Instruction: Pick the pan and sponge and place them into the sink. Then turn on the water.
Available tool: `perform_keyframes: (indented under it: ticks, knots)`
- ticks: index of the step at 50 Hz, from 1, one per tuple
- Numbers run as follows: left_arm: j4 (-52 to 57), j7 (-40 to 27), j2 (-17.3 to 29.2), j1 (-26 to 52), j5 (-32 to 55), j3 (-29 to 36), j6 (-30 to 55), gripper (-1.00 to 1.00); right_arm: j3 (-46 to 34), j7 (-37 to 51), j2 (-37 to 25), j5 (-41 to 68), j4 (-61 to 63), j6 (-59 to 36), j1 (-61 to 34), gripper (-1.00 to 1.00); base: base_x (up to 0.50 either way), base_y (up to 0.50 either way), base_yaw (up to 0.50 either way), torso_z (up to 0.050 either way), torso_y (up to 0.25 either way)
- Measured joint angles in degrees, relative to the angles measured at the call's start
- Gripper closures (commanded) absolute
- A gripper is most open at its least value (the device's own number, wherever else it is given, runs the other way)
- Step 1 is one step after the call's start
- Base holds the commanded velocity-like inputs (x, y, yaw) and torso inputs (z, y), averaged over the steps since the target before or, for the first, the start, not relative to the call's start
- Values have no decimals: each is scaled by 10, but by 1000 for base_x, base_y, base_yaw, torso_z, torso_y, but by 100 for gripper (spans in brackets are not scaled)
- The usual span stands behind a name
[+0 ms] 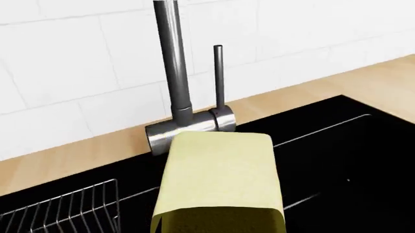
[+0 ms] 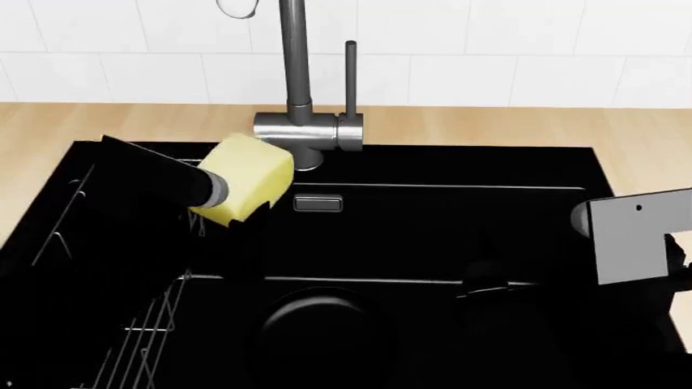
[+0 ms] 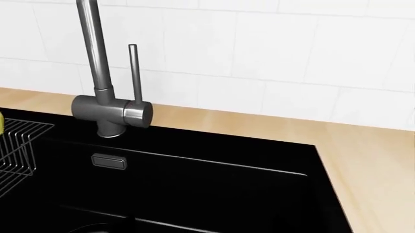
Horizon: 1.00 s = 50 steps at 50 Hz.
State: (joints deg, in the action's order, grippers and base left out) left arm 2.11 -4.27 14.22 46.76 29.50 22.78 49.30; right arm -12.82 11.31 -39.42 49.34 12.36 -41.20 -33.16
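Sink [image 2: 454,223]: pan [image 2: 319,328] already sits on its floor at the near side, wire rack [image 2: 141,340] at its left end. Left gripper [image 2: 232,193] holds the sponge [image 2: 251,177] over the sink's back left, just before the faucet [image 2: 292,130]; fingers hidden. Judgement: move clear of the rack, lower, release; right gripper's opening can't be told.

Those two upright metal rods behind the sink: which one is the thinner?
The lever, the short straight rod on the faucet's right side in the head view. The faucet's spout pipe beside it is thicker and runs up out of the picture.
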Motion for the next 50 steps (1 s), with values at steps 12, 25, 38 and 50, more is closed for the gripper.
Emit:
perform_keyframes:
  ticks: [12,25,38,50]
  knots:
    - [-58,21,-37,6,-21,65,-20,100,1,3,0,2,4,3,9,-100,0,0,0,0,0]
    - [-141,38,-74,14,-47,126,-45,100,2,4,-1,4,10,3,7,-100,0,0,0,0,0]
    - [-243,35,-113,25,-56,155,-79,100,1,-2,-1,3,9,12,12,-100,0,0,0,0,0]
    - [-341,25,-131,43,-35,187,-121,100,-1,-5,1,2,10,19,20,-100,0,0,0,0,0]
